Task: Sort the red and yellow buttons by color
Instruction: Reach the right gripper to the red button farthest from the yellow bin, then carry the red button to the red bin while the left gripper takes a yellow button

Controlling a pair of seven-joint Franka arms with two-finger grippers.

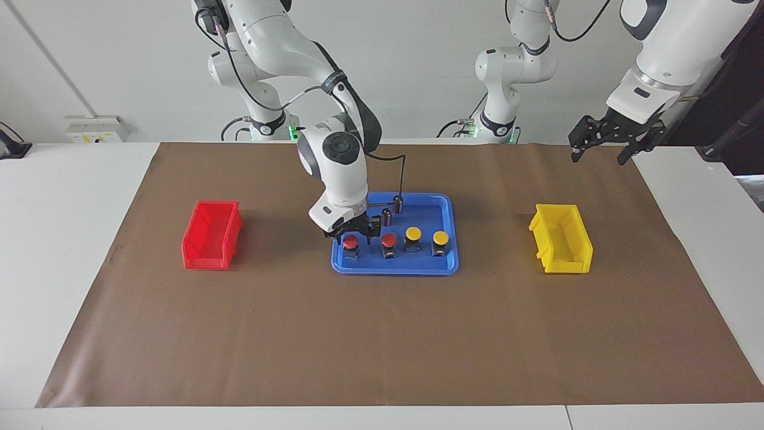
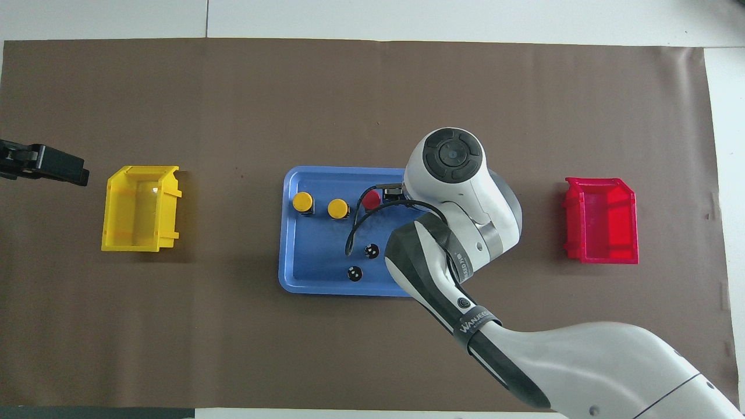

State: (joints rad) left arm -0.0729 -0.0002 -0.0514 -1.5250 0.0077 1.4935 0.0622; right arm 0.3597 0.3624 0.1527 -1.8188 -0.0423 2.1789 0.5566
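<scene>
While the left arm waits high over the edge of the brown mat (image 1: 382, 334) at its own end of the table, the right arm reaches down into the blue tray (image 1: 447, 267) in the middle of the mat. The right gripper (image 1: 353, 232) stands directly over the first red button (image 1: 351, 241), the one at the end of the row toward the right arm's side. Its two fingers are apart and come down on either side of the red cap; from the facing view they seem very close to the cap, but I cannot tell if they touch it. In the overhead view this button is hidden under the arm. The four buttons stand in one row along the side of the tray farther from the robots: after the first red one come the second red button (image 1: 388, 240), then a yellow button (image 1: 413, 233), and then the other yellow button (image 1: 440, 238) toward the left arm's end. Two dark cylinders (image 1: 398, 203) with white-spotted black tops stand in the tray nearer to the robots than the row. The red bin (image 1: 210, 243) lies on the mat toward the right arm's end, well apart from the tray, and the yellow bin (image 1: 562, 246) lies toward the left arm's end. The left gripper (image 1: 600, 146) has its fingers apart and holds nothing.
</scene>
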